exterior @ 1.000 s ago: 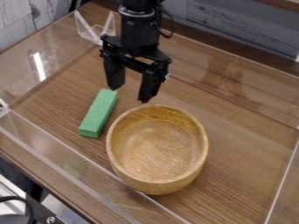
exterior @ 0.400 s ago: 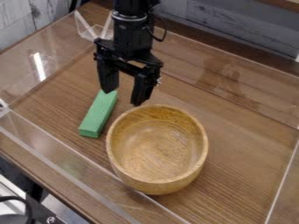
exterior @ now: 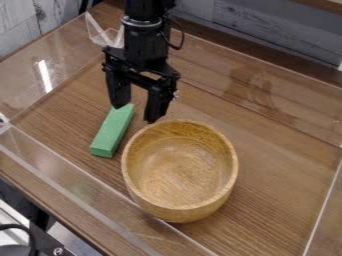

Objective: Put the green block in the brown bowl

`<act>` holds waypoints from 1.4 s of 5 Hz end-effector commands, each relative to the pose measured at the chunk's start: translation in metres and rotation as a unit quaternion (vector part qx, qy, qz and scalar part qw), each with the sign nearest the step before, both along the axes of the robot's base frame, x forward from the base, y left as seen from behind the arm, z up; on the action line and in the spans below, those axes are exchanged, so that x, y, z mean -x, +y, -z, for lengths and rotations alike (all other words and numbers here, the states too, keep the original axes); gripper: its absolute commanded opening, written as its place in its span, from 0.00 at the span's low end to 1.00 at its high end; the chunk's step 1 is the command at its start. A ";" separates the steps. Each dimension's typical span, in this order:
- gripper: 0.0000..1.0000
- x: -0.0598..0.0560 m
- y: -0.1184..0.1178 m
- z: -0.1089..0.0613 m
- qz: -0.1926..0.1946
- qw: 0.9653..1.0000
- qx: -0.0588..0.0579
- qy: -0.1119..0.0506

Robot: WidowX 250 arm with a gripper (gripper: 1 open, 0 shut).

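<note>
On the left, the green block (exterior: 112, 131) lies flat on the wooden table (exterior: 267, 110), just beside the brown bowl's (exterior: 181, 168) rim, not yet picked up. Above the block's far end hangs the gripper (exterior: 138, 100), pointing straight down with its jaws spread wide and empty, lined up, I'd guess, to straddle the block. To the right sits the bowl, hollow and bare, ready to receive it.

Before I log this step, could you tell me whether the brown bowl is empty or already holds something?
Empty. The brown bowl shows only bare wood grain inside, and the green block lies on the table beside it.
</note>
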State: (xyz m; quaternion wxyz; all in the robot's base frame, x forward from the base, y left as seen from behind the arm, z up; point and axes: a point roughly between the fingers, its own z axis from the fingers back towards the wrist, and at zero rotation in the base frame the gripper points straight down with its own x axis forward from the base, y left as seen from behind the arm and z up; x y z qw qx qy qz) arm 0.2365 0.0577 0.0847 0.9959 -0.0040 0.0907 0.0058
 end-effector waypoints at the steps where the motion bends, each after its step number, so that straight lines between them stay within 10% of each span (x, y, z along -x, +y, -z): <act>1: 1.00 -0.001 0.006 -0.014 -0.002 1.000 -0.008 -0.029; 7: 1.00 0.008 0.025 0.008 0.012 0.999 -0.006 -0.037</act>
